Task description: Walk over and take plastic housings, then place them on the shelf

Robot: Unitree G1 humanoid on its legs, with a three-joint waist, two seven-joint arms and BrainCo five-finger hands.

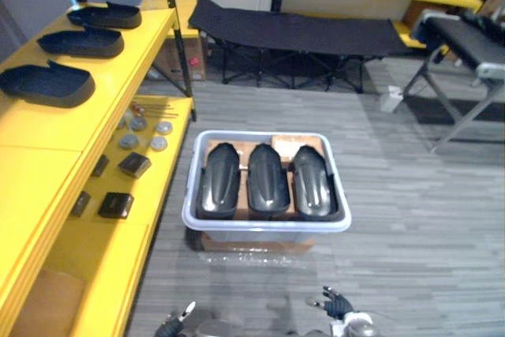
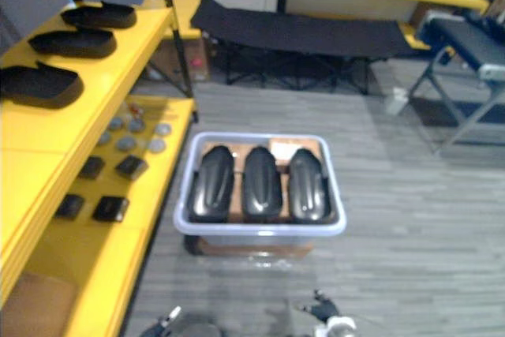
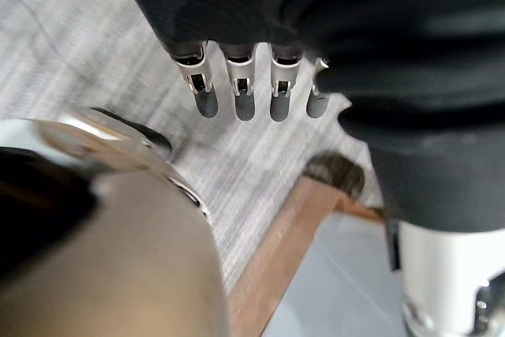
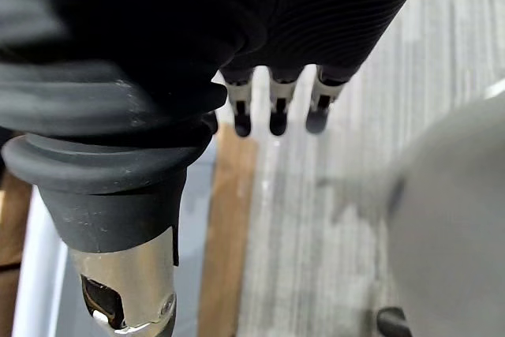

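Left eye view: housings in the bin point away, ahead of left hand and right hand, both relaxed, empty.

**Left hand**: the back and wrist sit under a black ribbed cover, matt, with soft rounded folds. The left fingers are silver metal with a slot at the base, and each ends in a rounded dark grey tip.

**Right hand**: same pattern. The right-hand cover is finely ribbed. The right fingers are silver with dark tips. Beside them is a thick, smooth dark collar over a polished silver barrel with a small dark slot, probably the thumb.
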